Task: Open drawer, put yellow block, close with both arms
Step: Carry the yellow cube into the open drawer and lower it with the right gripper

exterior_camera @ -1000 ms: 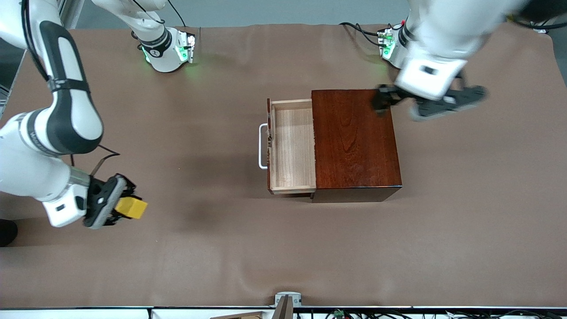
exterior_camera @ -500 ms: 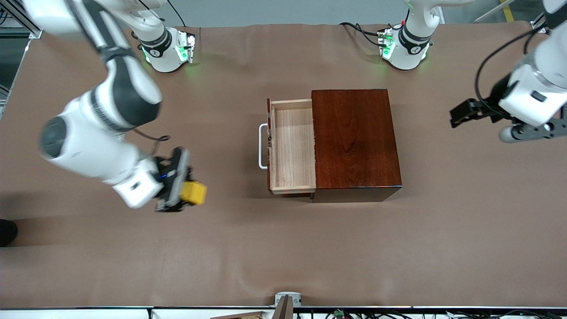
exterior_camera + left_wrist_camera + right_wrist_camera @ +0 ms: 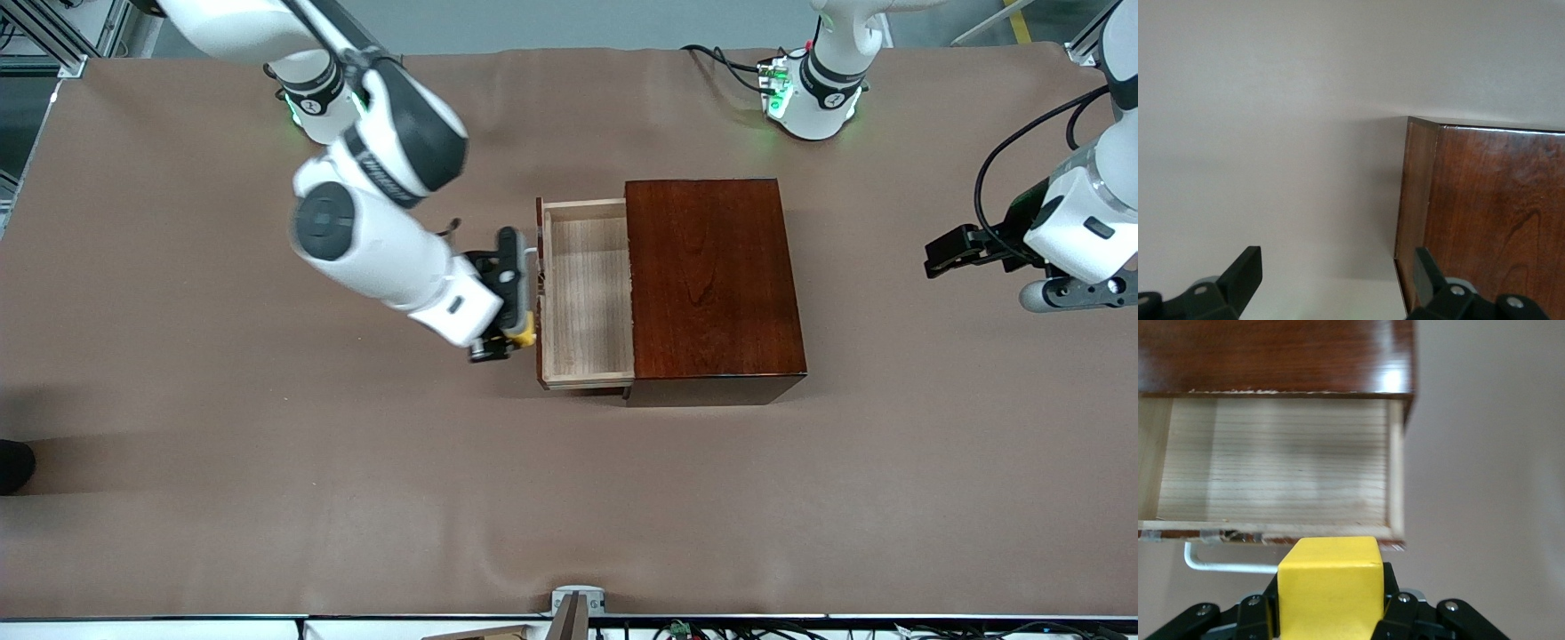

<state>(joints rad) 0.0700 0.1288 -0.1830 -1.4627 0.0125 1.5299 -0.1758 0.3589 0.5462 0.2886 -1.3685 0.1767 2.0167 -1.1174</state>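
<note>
- Already pulled out of the dark wooden box, the drawer shows its pale floor with nothing lying in it, so the opening step looks done and the placing step is in hand.
- Over the drawer's front edge and its white handle hangs the right gripper, its fingers pinching the yellow block from two sides — a grip that leaves the underside of the cube free to go down onto the wood.
- From the front view only a sliver of yellow shows below the gripper body; the right wrist view gives the cube plainly, with the open drawer just ahead of it.
- My reading is that the block is not yet over the cavity itself; it needs to travel a little toward the box before any release, otherwise it could catch the front panel or the handle.
- Well apart from the box, the left gripper waits above the worktop toward the left arm's end, fingers spread and holding nothing.
- That position keeps the left arm out of the way — and a corner of the box shows in its wrist view, so it is likely parked ready for the shared closing push.
</note>
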